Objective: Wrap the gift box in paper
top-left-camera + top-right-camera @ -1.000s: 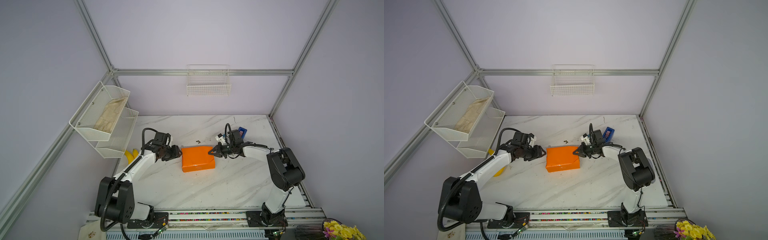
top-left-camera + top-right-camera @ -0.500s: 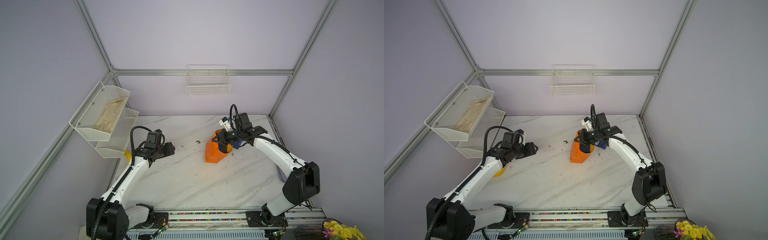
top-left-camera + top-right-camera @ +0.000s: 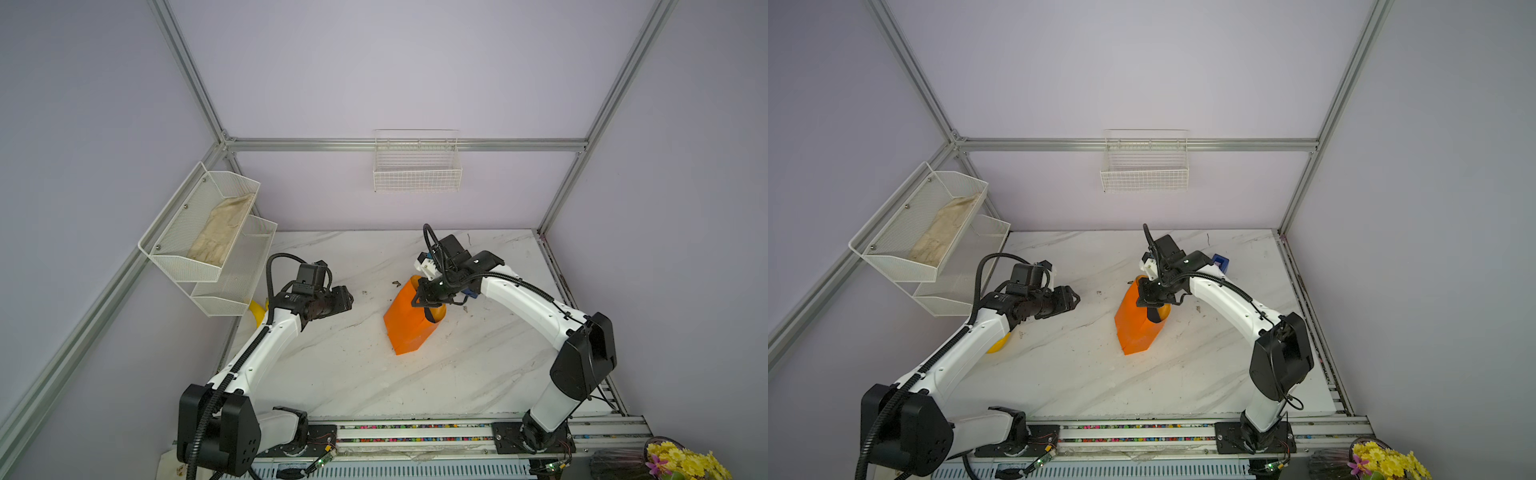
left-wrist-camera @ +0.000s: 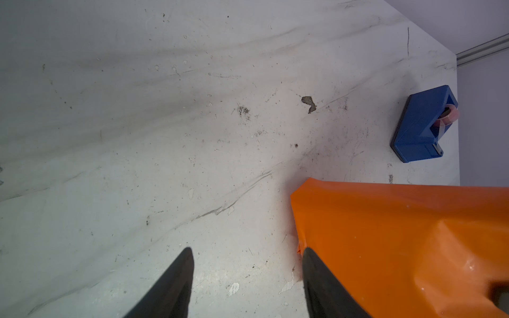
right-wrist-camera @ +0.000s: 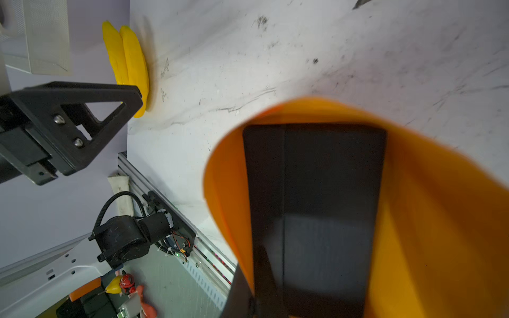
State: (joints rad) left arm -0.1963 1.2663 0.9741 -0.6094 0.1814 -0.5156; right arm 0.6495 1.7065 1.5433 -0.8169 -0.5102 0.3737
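**While the right hand (image 3: pixel 419 301) clamps the paper (image 3: pixel 405 328), the left hand (image 3: pixel 347 299) stands empty**

Closed on its upper edge, the right hand holds the orange paper tilted over the table (image 3: pixel 374 382), right of its middle. Inside sits the dark gift box (image 5: pixel 325 192). Its 2 fingers (image 4: pixel 176 286) apart, the left hand hovers nearer the left edge, holding nothing.

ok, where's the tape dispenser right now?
Back right of the table in a top view, the tape dispenser sits just behind the right arm. The left wrist view shows it apart from the orange paper.
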